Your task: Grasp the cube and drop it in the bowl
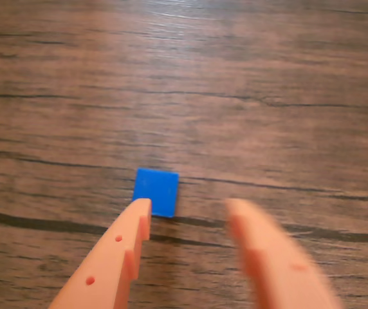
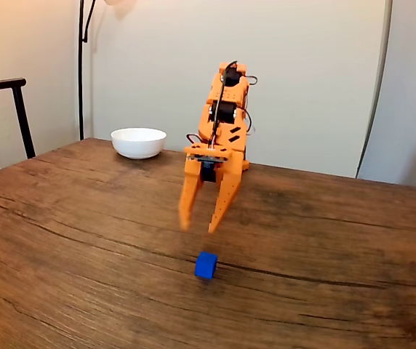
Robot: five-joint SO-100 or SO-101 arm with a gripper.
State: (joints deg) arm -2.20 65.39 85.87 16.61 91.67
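I see the orange plastic two-finger gripper (image 2: 198,227) hanging above the wooden table (image 2: 62,240) in the fixed view, fingers pointing down, jaws spread apart with nothing between them

Small bright blue cube (image 2: 206,265) sits on the table just below and in front of the fingertips, not touching them. Clear air gap between tips and cube in that view

Wrist view gives the plan alignment the fixed one can't: blue cube (image 1: 156,191) is off-centre, right at the tip of the left finger (image 1: 116,257) as that view shows it, tip overlapping the cube's lower edge. Gripper (image 1: 190,206) centre line falls to the right of the cube. Right finger is motion-blurred

Fixed view gives what the wrist one lacks: round glossy white bowl (image 2: 138,142) at the far side of the table, left of the arm, well apart from the cube. Also a dark chair back (image 2: 4,116) at far left, a thin black lamp pole (image 2: 81,65) by the wall behind the bowl

Room: bare wood all round the cube, no table edge near it. Path from cube to bowl looks unobstructed apart from the arm itself

Cube orientation: top face reads nearly square in wrist view, edges close to aligned with the frame, slightly rotated. No long axis to speak of. In fixed view one flat side faces the camera
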